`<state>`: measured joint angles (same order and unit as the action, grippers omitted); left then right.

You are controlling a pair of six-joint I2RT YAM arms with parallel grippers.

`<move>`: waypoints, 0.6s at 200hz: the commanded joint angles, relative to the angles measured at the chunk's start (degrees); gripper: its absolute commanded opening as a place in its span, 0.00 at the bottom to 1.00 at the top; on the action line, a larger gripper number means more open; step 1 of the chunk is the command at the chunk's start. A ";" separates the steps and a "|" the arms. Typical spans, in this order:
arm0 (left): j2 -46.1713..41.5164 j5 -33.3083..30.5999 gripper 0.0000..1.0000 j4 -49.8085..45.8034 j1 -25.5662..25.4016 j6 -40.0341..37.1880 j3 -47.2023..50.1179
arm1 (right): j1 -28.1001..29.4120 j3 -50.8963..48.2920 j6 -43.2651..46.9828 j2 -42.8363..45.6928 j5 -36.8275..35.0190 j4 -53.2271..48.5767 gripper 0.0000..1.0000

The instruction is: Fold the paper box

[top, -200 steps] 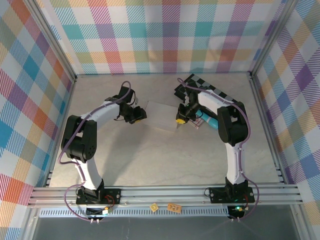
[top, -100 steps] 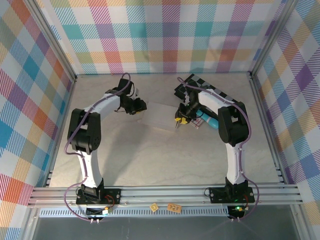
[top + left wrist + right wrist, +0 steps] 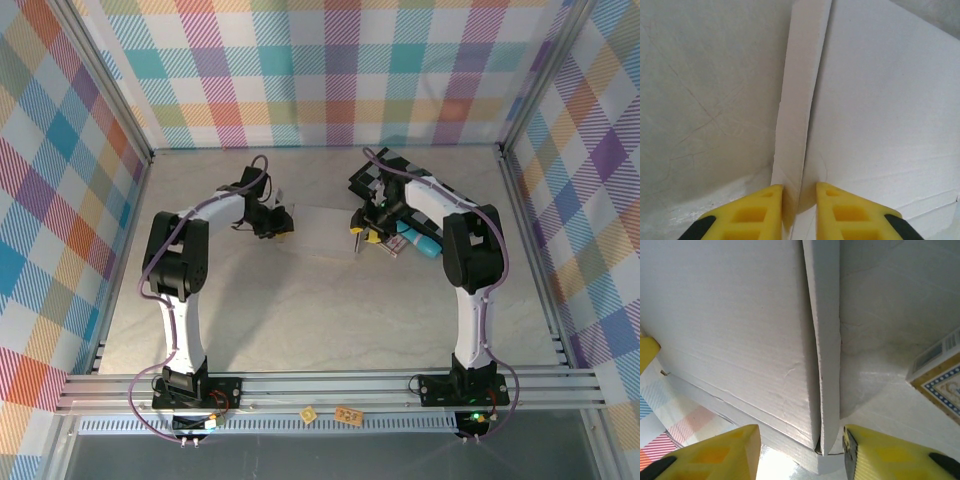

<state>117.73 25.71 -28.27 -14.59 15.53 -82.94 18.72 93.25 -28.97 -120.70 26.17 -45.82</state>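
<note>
The paper box point(image 3: 320, 228) lies on the surface point(image 3: 300, 310) between the left gripper point(image 3: 283, 222) and the right gripper point(image 3: 360, 236). A packet point(image 3: 940, 375) sits just right of the box.

Past the left gripper point(image 3: 283, 222) and right gripper point(image 3: 358, 238) I see a back wall point(image 3: 330, 70) of pastel plaid. The same plaid covers the side walls point(image 3: 50, 200) outboard of each. Under them lies a pale marbled tabletop point(image 3: 320, 310), evenly lit, with aluminium rails point(image 3: 330, 388) along the edge behind them.

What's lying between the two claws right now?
The flat white cardboard paper box spans the stretch between the left claw and the right claw, as seen in the top view.
</note>
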 commanded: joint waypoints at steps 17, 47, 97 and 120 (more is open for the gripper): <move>-1.30 -1.17 0.18 -2.27 -0.62 -0.50 4.65 | -0.27 -1.54 3.92 -1.20 3.48 6.15 0.52; -1.28 -2.36 0.16 -2.87 -0.54 -0.31 5.11 | -0.36 -1.47 4.97 -3.43 6.51 9.77 0.54; -1.20 0.09 0.10 -1.33 1.12 0.91 7.04 | -1.25 -4.07 5.76 -2.34 5.50 10.75 0.56; -0.72 0.47 0.08 -2.28 1.31 0.08 6.47 | -1.41 -4.88 6.59 -0.08 5.45 10.81 0.58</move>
<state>115.37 27.29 -25.26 -13.93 15.79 -78.43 17.87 90.26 -24.49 -123.26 31.48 -35.35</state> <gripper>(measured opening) 0.100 0.568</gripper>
